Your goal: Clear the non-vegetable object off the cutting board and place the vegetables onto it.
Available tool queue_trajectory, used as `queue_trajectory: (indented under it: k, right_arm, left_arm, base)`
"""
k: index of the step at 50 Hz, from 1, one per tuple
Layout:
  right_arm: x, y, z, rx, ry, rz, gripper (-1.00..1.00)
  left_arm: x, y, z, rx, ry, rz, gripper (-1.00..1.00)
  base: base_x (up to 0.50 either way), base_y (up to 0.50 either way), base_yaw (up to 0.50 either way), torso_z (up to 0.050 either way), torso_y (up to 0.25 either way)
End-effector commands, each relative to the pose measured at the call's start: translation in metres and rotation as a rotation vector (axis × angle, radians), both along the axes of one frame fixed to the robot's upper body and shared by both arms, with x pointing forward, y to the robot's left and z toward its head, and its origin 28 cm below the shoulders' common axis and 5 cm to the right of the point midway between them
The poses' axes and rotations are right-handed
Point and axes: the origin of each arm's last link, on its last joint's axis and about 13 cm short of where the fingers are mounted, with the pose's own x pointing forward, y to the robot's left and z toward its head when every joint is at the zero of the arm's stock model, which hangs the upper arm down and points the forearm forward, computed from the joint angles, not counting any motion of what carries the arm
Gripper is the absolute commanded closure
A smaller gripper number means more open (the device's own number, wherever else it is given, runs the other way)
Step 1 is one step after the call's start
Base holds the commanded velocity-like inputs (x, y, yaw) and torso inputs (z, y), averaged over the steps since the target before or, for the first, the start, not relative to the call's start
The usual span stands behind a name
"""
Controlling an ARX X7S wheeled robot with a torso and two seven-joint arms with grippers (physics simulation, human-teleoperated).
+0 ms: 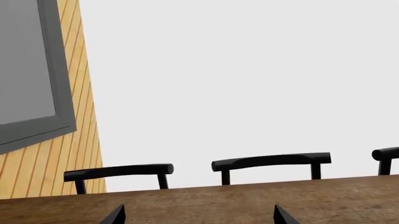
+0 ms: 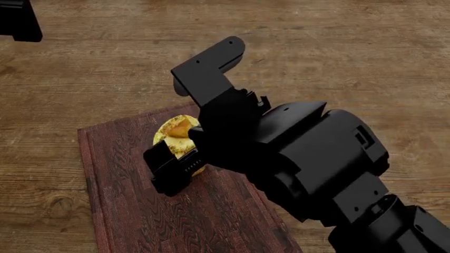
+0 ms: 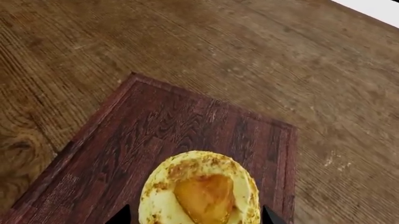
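Yellow cupcake (image 3: 199, 192) on the cutting board (image 3: 187, 126) looks light and crumbly. Right gripper (image 2: 184, 153) straddles it, jaws spread, not clamped; best grasped low on the paper.

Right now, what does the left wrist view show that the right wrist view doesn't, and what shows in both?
Only the left wrist view shows black chairs behind the table, a pale wall and a grey-framed panel on yellow boards. Only the right wrist view shows the cupcake sitting on the cutting board, between the right tool's fingertips. Both show the wooden table and two dark fingertips, spread apart.
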Motion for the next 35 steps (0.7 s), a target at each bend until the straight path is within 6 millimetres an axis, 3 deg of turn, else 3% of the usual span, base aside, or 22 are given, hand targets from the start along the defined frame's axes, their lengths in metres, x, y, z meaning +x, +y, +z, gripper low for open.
queue_trajectory:
  k: [1, 25, 26, 35]
  right_arm:
    - [0.004, 0.001, -0.007, -0.003, 0.017, 0.007, -1.00]
    - [0.005, 0.005, -0.031, -0.035, 0.077, 0.028, -1.00]
    - [0.005, 0.004, -0.030, -0.039, 0.070, 0.027, 1.00]
    - [-0.001, 0.004, -0.024, -0.050, 0.060, 0.037, 1.00]
  left_arm:
    - [0.000, 0.001, 0.000, -0.002, 0.001, 0.001, -1.00]
    - [-0.001, 0.002, 0.002, -0.006, -0.004, 0.002, -1.00]
    - [-0.001, 0.002, 0.002, -0.006, -0.004, 0.002, -1.00]
    - [-0.001, 0.002, 0.001, -0.009, -0.004, 0.001, -1.00]
  base:
    - [0.00, 0.00, 0.00, 0.000, 0.000]
    - [0.00, 0.00, 0.00, 0.000, 0.000]
    - [0.00, 0.00, 0.00, 0.000, 0.000]
    - [0.00, 0.00, 0.00, -0.002, 0.000]
